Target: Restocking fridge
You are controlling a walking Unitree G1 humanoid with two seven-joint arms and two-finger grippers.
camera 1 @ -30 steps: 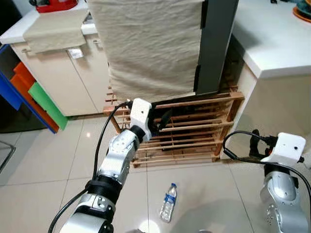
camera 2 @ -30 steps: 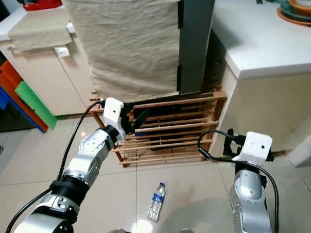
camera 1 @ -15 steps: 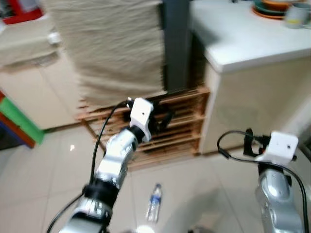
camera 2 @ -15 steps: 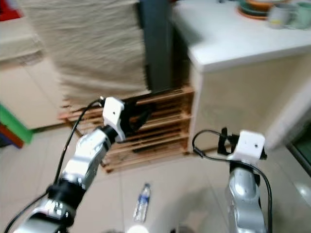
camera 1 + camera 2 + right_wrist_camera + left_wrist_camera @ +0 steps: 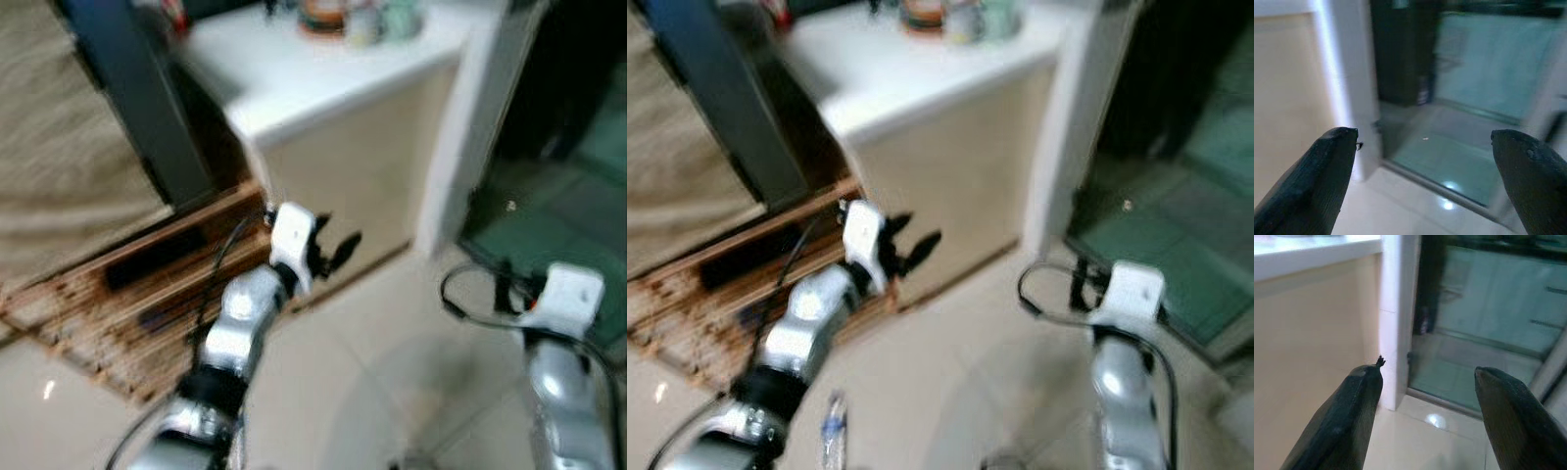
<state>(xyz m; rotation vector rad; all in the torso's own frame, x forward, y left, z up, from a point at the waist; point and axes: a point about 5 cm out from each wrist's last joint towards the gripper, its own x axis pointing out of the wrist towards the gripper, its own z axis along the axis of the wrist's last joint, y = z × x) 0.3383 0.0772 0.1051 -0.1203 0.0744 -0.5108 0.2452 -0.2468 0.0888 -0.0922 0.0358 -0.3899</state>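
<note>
Water bottle (image 5: 831, 438) lies on the pale tiled floor (image 5: 372, 343) near the bottom edge of the right eye view, just in front of a low wooden slatted rack (image 5: 108, 294); it's blurred, label barely readable. Left gripper (image 5: 336, 251) is raised in mid-air above the floor, well apart from the bottle, pointing toward the cream side of a white-topped bench (image 5: 323, 69). Its jaws stand wide w/ nothing between them; in the left wrist view both black fingers (image 5: 1339, 426) frame the bench's side panel, a white corner post and a greenish glass door (image 5: 1488, 333) beyond. Right gripper (image 5: 1425, 191) hangs lower on the robot's right side, jaws also spread wide and empty, wrist view looking at the same white post and glass door over shiny tile. Bench top carries some dishes (image 5: 358, 15), too blurred to tell apart. Behind the rack: a dark grey upright panel (image 5: 137, 108) and beige cloth (image 5: 49, 176) hanging beside it. Head views are motion-blurred throughout.
</note>
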